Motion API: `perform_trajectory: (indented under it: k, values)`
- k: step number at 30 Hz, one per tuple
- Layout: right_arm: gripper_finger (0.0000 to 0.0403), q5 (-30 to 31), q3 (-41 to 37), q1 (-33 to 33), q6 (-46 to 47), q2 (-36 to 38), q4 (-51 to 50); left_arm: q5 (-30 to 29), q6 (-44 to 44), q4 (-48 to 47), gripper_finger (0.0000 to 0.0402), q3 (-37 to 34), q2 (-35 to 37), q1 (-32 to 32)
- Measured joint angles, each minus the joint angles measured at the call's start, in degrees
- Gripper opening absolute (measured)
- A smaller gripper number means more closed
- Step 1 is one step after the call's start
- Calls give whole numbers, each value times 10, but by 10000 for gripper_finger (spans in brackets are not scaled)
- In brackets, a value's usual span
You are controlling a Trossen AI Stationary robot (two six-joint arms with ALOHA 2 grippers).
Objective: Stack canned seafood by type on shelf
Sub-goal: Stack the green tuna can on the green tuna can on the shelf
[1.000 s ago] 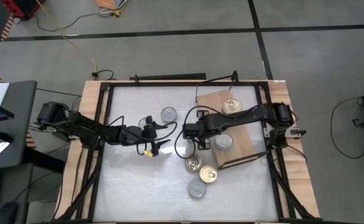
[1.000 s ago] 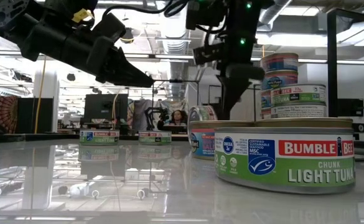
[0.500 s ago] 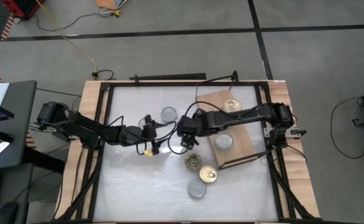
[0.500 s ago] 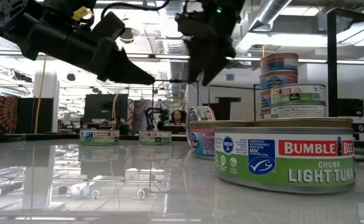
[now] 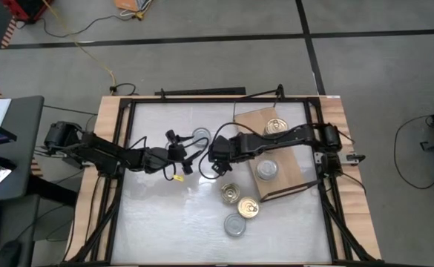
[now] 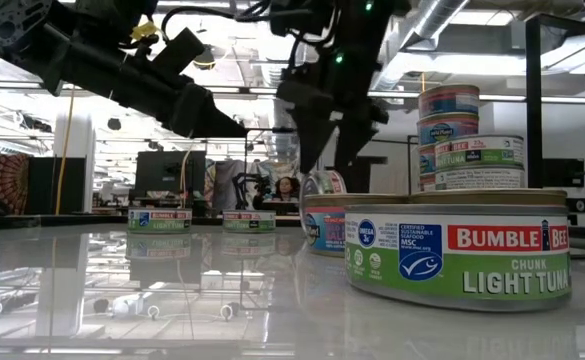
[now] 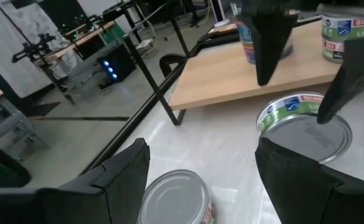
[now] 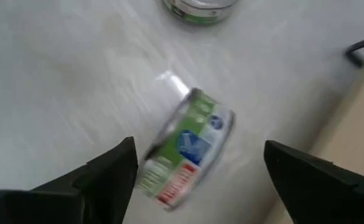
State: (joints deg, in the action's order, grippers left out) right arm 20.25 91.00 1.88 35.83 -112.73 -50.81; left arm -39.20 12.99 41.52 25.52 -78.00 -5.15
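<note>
My right gripper (image 5: 218,162) (image 6: 330,150) hangs open over a green-labelled tin (image 8: 185,149) (image 7: 303,121) on the white tabletop, one finger on either side and clear of it. The tin looks tipped up on its rim (image 6: 322,183); what it leans on is hidden. My left gripper (image 5: 191,152) (image 6: 227,122) is open, nearly level, well above the table near a silver-lidded tin (image 5: 200,136) (image 7: 175,196). The shelf (image 5: 289,152) at the right carries stacked tins, one stack gold-topped (image 5: 276,126), one silver-topped (image 5: 267,170).
Two gold-lidded tins (image 5: 231,194) (image 5: 248,208) and a silver one (image 5: 234,225) sit near the table's front, right of centre; the nearest fills the low view (image 6: 462,250). A black frame rail (image 5: 116,170) runs around the table. Bare tabletop lies at the near left.
My right gripper has opened above the green-labelled tin. It has rolled its wrist and shifted a little toward the table's left edge, staying above the tin. The tin still stands tipped in the same place. My left gripper has turned slightly and moved a little toward the back of the table.
</note>
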Motion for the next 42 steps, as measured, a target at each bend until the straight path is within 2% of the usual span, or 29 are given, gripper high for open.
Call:
perform_trajectory:
  k: [11,14,20,30,33,37,39,42]
  values:
    - [366,-11,-3,1,11,-30,12,-1,-2,-13,279,0,0,0]
    - [351,-11,-3,7,-4,-28,11,-1,-10,-18,279,0,0,0]
    - [264,-23,-2,18,-30,-19,-18,-2,-18,-17,279,0,0,0]
    - [73,-26,-2,17,-66,-26,-17,-2,-28,-19,279,0,0,0]
    - [39,-24,-2,17,-78,-25,-23,-1,-32,-26,279,0,0,0]
    - [45,-20,-2,17,-90,-20,-59,44,-40,-39,279,0,0,0]
    - [65,-17,-2,17,-89,-18,-79,72,-41,-39,279,0,0,0]
    - [101,-8,-1,11,-80,-16,-103,81,-40,-40,279,0,0,0]
